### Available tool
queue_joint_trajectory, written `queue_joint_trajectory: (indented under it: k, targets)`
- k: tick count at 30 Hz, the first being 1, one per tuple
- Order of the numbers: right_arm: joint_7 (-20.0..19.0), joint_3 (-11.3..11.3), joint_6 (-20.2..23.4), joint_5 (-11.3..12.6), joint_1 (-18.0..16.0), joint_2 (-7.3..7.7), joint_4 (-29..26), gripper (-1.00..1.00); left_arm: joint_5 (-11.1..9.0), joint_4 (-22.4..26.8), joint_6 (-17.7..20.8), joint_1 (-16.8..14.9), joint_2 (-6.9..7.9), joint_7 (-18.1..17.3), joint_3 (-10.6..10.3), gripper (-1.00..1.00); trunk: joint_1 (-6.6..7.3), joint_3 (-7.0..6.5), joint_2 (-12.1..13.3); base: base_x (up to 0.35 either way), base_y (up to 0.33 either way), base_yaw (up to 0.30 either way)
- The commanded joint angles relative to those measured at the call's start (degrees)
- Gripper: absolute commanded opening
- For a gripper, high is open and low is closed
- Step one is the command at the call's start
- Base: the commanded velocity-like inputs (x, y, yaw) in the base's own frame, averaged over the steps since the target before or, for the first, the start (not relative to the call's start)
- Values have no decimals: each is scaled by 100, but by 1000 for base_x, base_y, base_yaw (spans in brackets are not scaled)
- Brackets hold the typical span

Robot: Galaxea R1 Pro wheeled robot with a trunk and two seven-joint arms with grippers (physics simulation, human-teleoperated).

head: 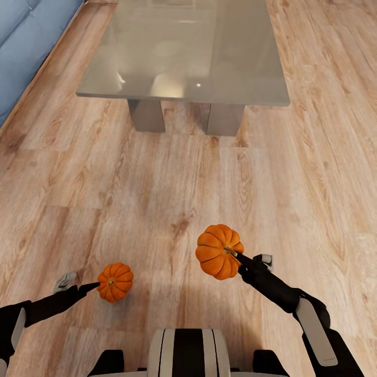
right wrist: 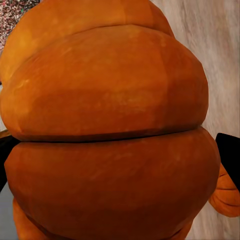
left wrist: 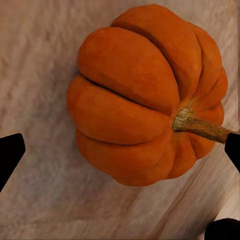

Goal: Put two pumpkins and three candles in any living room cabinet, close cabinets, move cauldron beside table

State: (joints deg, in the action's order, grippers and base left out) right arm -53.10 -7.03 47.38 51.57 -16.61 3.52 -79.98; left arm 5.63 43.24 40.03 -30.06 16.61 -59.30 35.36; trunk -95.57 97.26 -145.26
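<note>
The right gripper clamps a small ribbed orange pumpkin, the left gripper is open around another; stem-side pinches risk slipping.

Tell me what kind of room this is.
Most likely a living room: a low glossy coffee table stands on a wood plank floor, with what looks like a blue sofa beside it.

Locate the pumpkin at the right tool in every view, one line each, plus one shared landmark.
Head view: right pumpkin lower right of centre, at the right tool.
Left wrist view: a pumpkin shows, the left one.
Right wrist view: right pumpkin spans nearly the whole frame.
Shared landmark: wood floor.
</note>
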Motion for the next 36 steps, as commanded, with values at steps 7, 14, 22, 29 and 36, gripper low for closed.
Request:
queue_joint_trajectory:
  k: [7, 14, 22, 29, 36]
  targets:
    - [-7, 2, 5, 6, 0, 0, 0, -100, 0, 0, 4, 0, 0, 3, 11, 100, 0, 0, 0, 9, -54, 0]
    - [-7, 5, -1, 5, 0, 0, 0, -100, -3, 0, 5, 0, 0, -1, 15, 100, -5, 44, -3, 0, -9, 0]
    - [-7, 5, 1, 9, 0, 0, 0, -100, -1, 0, 5, 0, 0, 6, 15, 100, -26, 221, -13, 0, 0, 0]
    - [-3, 10, 4, 9, 0, 0, -11, -100, -5, 0, 5, 0, 0, 6, 15, 100, -34, 288, -17, 0, 0, 0]
    - [-10, 832, 230, 62, -4, -1, -855, -100, -9, 0, 5, 0, 0, -2, 18, 100, -34, 288, -17, 0, 0, 0]
